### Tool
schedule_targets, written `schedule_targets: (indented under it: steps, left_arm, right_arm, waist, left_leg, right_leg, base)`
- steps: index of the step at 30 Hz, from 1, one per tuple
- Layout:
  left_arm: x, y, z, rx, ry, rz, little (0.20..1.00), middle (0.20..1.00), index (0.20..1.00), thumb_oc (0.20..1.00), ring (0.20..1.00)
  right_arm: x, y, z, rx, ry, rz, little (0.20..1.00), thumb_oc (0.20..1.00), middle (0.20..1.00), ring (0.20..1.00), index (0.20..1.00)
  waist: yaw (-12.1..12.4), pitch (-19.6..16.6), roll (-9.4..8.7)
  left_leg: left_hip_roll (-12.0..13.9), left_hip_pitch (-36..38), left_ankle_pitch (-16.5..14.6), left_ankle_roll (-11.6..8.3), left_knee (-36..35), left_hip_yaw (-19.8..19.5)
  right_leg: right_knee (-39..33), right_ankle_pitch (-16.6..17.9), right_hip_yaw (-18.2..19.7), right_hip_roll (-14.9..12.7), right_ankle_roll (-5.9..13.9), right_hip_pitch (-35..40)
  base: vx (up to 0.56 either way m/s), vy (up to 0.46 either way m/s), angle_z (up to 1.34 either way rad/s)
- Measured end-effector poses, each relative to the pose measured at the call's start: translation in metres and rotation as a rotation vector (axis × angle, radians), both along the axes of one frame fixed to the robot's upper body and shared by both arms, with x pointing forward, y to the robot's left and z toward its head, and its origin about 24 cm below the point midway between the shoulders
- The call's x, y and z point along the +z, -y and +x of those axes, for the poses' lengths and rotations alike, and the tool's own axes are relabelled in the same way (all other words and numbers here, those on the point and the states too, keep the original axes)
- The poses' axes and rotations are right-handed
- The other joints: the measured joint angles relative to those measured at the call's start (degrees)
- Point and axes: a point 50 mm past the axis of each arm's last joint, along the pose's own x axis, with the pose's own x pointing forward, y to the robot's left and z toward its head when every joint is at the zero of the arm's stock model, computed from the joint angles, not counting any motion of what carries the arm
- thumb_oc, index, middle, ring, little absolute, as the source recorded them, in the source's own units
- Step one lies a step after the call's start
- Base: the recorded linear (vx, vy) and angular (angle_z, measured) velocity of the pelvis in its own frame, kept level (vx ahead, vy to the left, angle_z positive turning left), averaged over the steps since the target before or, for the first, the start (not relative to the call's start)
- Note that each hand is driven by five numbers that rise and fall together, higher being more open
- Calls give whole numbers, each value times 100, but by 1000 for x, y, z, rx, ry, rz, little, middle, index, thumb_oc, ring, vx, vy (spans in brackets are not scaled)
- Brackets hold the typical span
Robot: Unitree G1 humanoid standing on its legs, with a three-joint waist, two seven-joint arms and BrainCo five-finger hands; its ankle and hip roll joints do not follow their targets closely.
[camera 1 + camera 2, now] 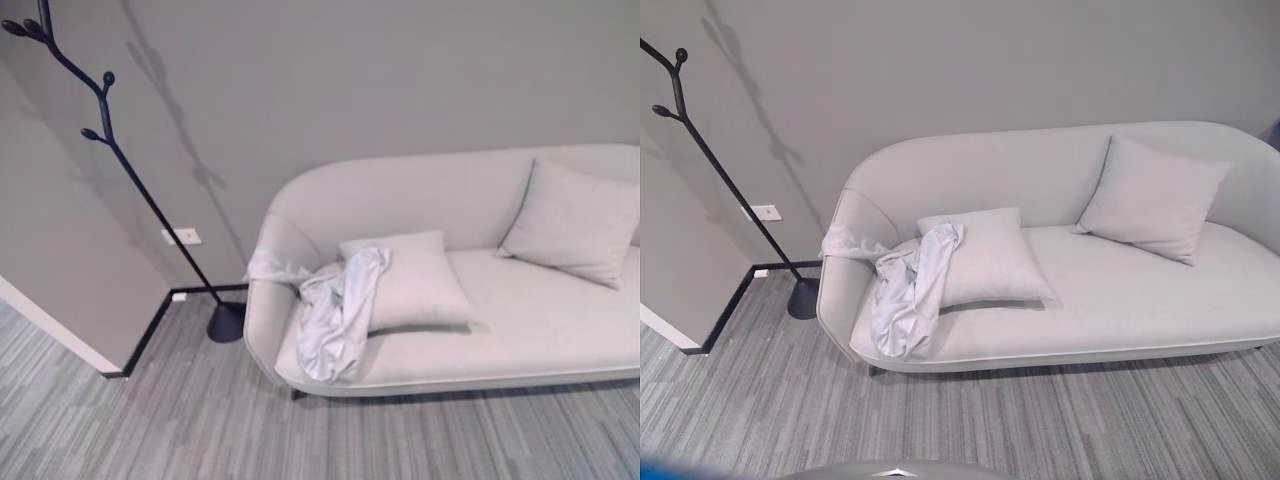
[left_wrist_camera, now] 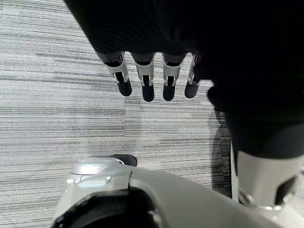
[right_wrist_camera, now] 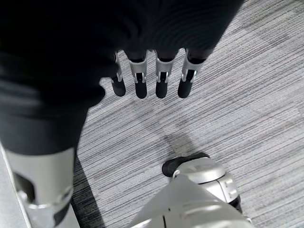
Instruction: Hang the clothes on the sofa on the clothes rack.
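Pale garment [image 1: 335, 305] draped over sofa [image 1: 540, 320] arm

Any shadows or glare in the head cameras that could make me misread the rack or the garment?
Left eye view: the clothes rack throws a soft branching shadow on the wall behind, easily mistaken for extra hooks. Right eye view: the pale garment nearly blends with the sofa; its folds mark it out. No glare. Both hands hang over evenly lit carpet.

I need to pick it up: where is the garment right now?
The garment lies on the sofa's left end, draped over its armrest and the nearer cushion, near the clothes rack.
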Motion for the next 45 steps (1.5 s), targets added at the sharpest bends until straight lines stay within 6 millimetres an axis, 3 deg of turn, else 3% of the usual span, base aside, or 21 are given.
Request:
schedule_targets:
  steps: [5,8,13,22,24,25,26,27,29,31,33,34,35,36,39,40,41,42,43,44,45]
  left_arm:
    - [0,-5,-12,143,-42,-1,1000,1000,1000,1000,1000]
    - [-1,-6,-22,247,-78,-9,1000,1000,1000,1000,1000]
    - [-1,-6,-23,248,-85,-9,1000,1000,1000,1000,1000]
    - [-1,-6,-23,243,-86,-11,1000,1000,1000,1000,1000]
    - [0,-7,-22,263,-82,-10,1000,1000,1000,1000,1000]
    - [0,-10,-17,281,-65,-5,1000,1000,1000,1000,1000]
    - [1,-12,-3,306,-27,-6,1000,1000,1000,1000,1000]
    - [1,-13,-4,337,-24,-4,1000,1000,1000,1000,1000]
    - [1,-14,-2,396,-10,-7,1000,1000,1000,1000,1000]
    - [1,-13,-7,455,-14,-7,1000,1000,1000,1000,1000]
    - [1,-12,-6,585,-11,-21,1000,1000,1000,1000,1000]
    - [1,-10,6,629,13,-37,1000,1000,1000,1000,1000]
    - [1,-10,7,628,18,-40,1000,1000,1000,1000,1000]
    - [1,-6,10,589,31,-47,1000,1000,1000,1000,1000]
    - [-1,0,-3,581,-6,-49,1000,1000,1000,1000,1000]
    - [1,-10,1,513,-14,-20,1000,1000,1000,1000,1000]
    - [1,-10,0,484,-16,-16,1000,1000,1000,1000,1000]
    - [2,-18,4,445,-3,4,1000,1000,1000,1000,1000]
    - [8,-34,20,359,44,44,1000,1000,1000,1000,1000]
    - [10,-37,30,333,66,50,1000,1000,1000,1000,1000]
    - [12,-38,43,252,88,60,1000,1000,1000,1000,1000]
  right_arm:
    - [-1,-3,-2,-39,-3,11,1000,1000,1000,1000,1000]
    - [-1,-2,-8,-166,-5,17,1000,1000,1000,1000,1000]
    - [-1,-4,-12,-236,-8,27,1000,1000,1000,1000,1000]
    - [-1,-5,-14,-213,-19,29,1000,1000,1000,1000,1000]
    - [-1,-6,-14,-209,-22,31,1000,1000,1000,1000,1000]
    - [-1,-5,-11,-204,-17,28,1000,1000,1000,1000,1000]
    - [0,-1,-5,-192,-13,22,1000,1000,1000,1000,1000]
    - [0,0,-1,-183,-15,18,1000,1000,1000,1000,1000]
    - [0,1,4,-172,-11,17,1000,1000,1000,1000,1000]
    - [0,0,15,-160,17,23,1000,1000,1000,1000,1000]
    - [2,1,28,-122,46,21,1000,1000,1000,1000,1000]
    - [3,1,40,-127,74,24,1000,1000,1000,1000,1000]
    - [3,1,39,-138,73,23,1000,1000,1000,1000,1000]
    - [3,7,23,-177,47,11,1000,1000,1000,1000,1000]
    - [6,22,-4,-200,-25,-30,1000,1000,1000,1000,1000]
    - [5,19,-20,-198,-68,-25,1000,1000,1000,1000,1000]
    - [4,14,-20,-198,-70,-8,1000,1000,1000,1000,1000]
    - [1,5,-15,-174,-60,19,1000,1000,1000,1000,1000]
    - [-4,-16,-7,-143,-47,83,1000,1000,1000,1000,1000]
    - [-5,-24,-1,-128,-40,104,1000,1000,1000,1000,1000]
    - [-7,-36,16,-63,-9,134,1000,1000,1000,1000,1000]
  waist:
    - [-4,-55,-74]
    - [-2,-102,-104]
    - [0,-124,-91]
    - [9,-227,-64]
    - [42,-182,-99]
    - [116,-137,-201]
    - [160,7,-329]
    - [184,61,-339]
    - [155,150,-327]
    - [222,321,-348]
    - [225,389,-252]
    - [312,669,-222]
    - [351,684,-244]
    - [432,687,-199]
    - [432,408,-76]
    - [440,306,-343]
    - [438,224,-290]
    - [417,171,-448]
    - [369,86,-627]
    - [373,71,-664]
    - [404,70,-645]
  left_leg:
    - [12,2,1,-1,2,0]
    - [17,14,0,-1,-1,4]
    - [23,71,-12,-17,-5,11]
    - [48,60,-28,-39,-6,3]
    - [-13,-276,-83,-158,499,-85]
    - [-143,-752,-101,-213,1213,-158]
    - [-254,-1155,-160,-427,1799,-233]
    - [-222,-1304,-178,-455,1769,-297]
    - [33,-1396,-144,-404,1392,-263]
    - [722,-1393,144,-563,304,-421]
    - [1261,-1530,492,-914,-544,-596]
    - [1657,-1688,530,-958,-590,-498]
    - [1731,-1717,531,-957,-584,-394]
    - [1758,-1588,533,-953,-353,-328]
    - [1394,-1481,481,-877,459,-86]
    - [967,-1404,560,-919,598,59]
    - [929,-1408,590,-760,524,163]
    - [749,-1418,540,-680,531,227]
    - [516,-1409,535,-508,522,363]
    - [444,-1415,480,-415,527,411]
    - [407,-1369,465,-325,482,567]
  right_leg:
    - [-46,28,0,14,1,24]
    - [-114,64,1,22,0,65]
    - [-107,51,8,28,-25,115]
    - [-92,45,12,55,-34,100]
    - [-45,32,8,9,-73,-5]
    - [-43,76,28,-102,-135,-103]
    - [-122,163,9,-235,-182,-74]
    - [-225,211,-22,-273,-160,-22]
    - [-418,247,-113,-254,-186,43]
    - [-550,242,-103,-231,-168,177]
    - [-588,217,-112,-158,52,139]
    - [-614,231,8,-175,155,258]
    - [-625,207,21,-243,235,306]
    - [-696,107,44,-453,468,676]
    - [-520,-212,-91,-866,757,914]
    - [-319,-258,-71,-1334,1026,891]
    - [-137,-296,-122,-1445,992,844]
    - [44,-228,-133,-1587,997,689]
    - [309,-4,-77,-1839,894,460]
    - [385,136,-75,-1915,861,379]
    - [902,208,-143,-2134,853,20]
  base:
    - [0,0,0]
    - [0,0,0]
    - [0,0,0]
    - [-29,0,0]
    - [-147,43,6]
    - [-79,148,5]
    - [-17,128,8]
    - [76,126,15]
    - [90,79,18]
    - [293,418,11]
    - [353,473,4]
    - [382,500,-7]
    - [562,819,-5]
    - [451,680,-8]
    - [296,555,0]
    - [207,454,-4]
    - [108,286,-13]
    - [103,378,-17]
    - [100,378,-12]
    - [119,528,-34]
    - [62,286,-29]
